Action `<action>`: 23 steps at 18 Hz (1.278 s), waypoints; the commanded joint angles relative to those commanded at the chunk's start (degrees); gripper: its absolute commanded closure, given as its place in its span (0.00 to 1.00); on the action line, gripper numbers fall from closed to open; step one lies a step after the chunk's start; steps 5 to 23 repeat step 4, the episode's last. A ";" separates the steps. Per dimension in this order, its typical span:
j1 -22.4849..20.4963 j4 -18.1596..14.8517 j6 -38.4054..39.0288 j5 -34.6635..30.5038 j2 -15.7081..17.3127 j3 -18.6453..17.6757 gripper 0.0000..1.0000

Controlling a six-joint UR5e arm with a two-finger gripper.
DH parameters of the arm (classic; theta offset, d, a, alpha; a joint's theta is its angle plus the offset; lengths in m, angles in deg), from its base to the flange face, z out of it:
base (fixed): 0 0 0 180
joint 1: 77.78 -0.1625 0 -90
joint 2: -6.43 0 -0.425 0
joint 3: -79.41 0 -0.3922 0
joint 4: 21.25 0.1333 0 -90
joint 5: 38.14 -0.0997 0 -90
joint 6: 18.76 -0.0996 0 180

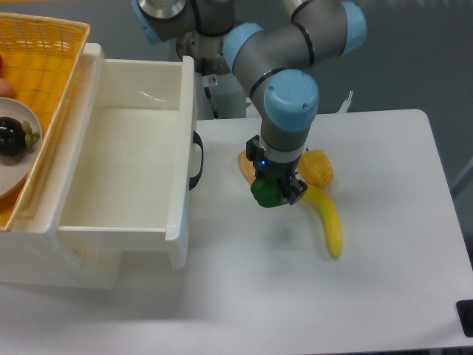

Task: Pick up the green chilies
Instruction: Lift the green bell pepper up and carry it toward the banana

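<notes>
Gripper (pixel 276 191): pointed down over the table (pixel 384 281), jaws closed on the chilies.
Chilies (pixel 264 191): dark green, held between the fingers, apparently lifted clear of the table, faint shadow below.
Banana (pixel 328 220): lay on the table just right of the gripper.
Pepper (pixel 316 167): yellow-orange, behind the gripper, partly hidden.
Drawer (pixel 133 170): white, pulled open, left of the gripper.
Basket (pixel 41 70): yellow, far left, holding a plate (pixel 11 174).

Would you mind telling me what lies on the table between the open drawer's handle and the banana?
In the camera view, the claw holding the green chilies sits there, between the handle and the banana.
</notes>
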 joint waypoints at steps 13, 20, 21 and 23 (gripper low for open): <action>-0.97 -0.09 0.00 0.61 0.88 -0.79 0.56; -0.97 -0.09 0.00 0.61 0.88 -0.79 0.56; -0.97 -0.09 0.00 0.61 0.88 -0.79 0.56; -0.97 -0.09 0.00 0.61 0.88 -0.79 0.56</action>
